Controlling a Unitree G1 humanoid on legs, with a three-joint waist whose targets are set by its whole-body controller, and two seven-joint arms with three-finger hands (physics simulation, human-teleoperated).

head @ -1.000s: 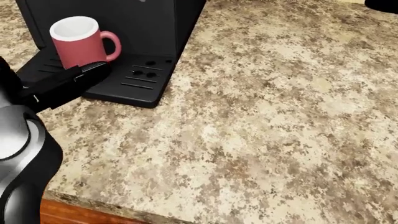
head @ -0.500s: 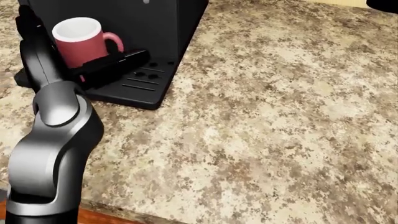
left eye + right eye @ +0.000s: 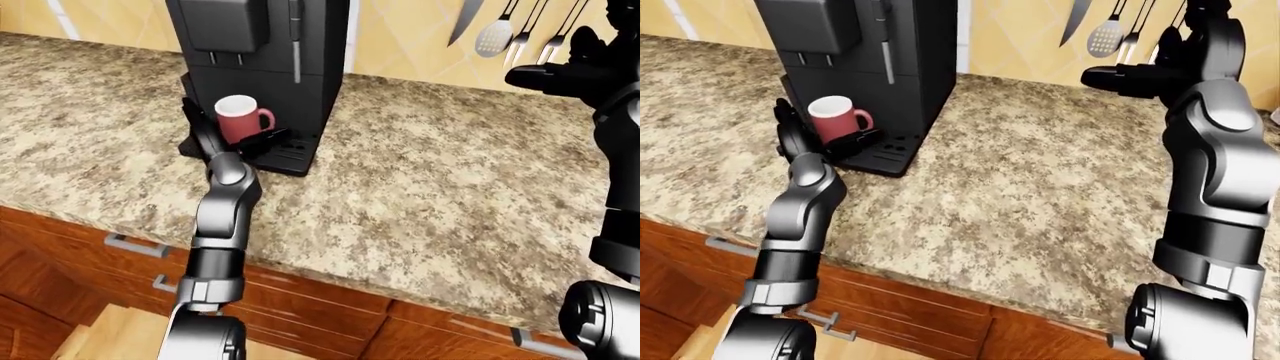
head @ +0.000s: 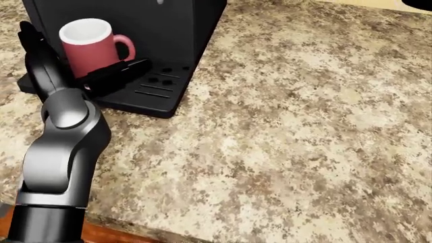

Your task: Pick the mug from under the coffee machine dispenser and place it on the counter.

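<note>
My left hand [image 4: 77, 63] stands spread about the mug [image 4: 89, 44] at the coffee machine [image 3: 262, 60], fingers wide and not closed on it: one finger [image 4: 118, 71] lies across the front of the mug's lower part and another rises at the mug's left side. The red mug, white inside, stands upright on the black drip tray [image 4: 145, 93] under the dispenser [image 3: 222, 26], its handle turned to the right of the head view. A second ago only one dark finger showed low beside the tray and my forearm lay at the left edge of the head view; half a second ago the arm had swung up before the mug, and now the hand has settled a little closer, its fingers bracketing the cup. Whether any finger touches the mug I cannot tell. The mug itself has not moved from the tray. I judge the reach to be all but finished and the closing of the fingers to be the step in hand; the lift out from under the dispenser and the setting down are still to do. The speckled counter [image 4: 297, 126] lies bare to the right of the machine. My right hand [image 3: 1140, 75] is raised well apart near the hanging utensils [image 3: 495, 30], fingers extended and holding nothing.
</note>
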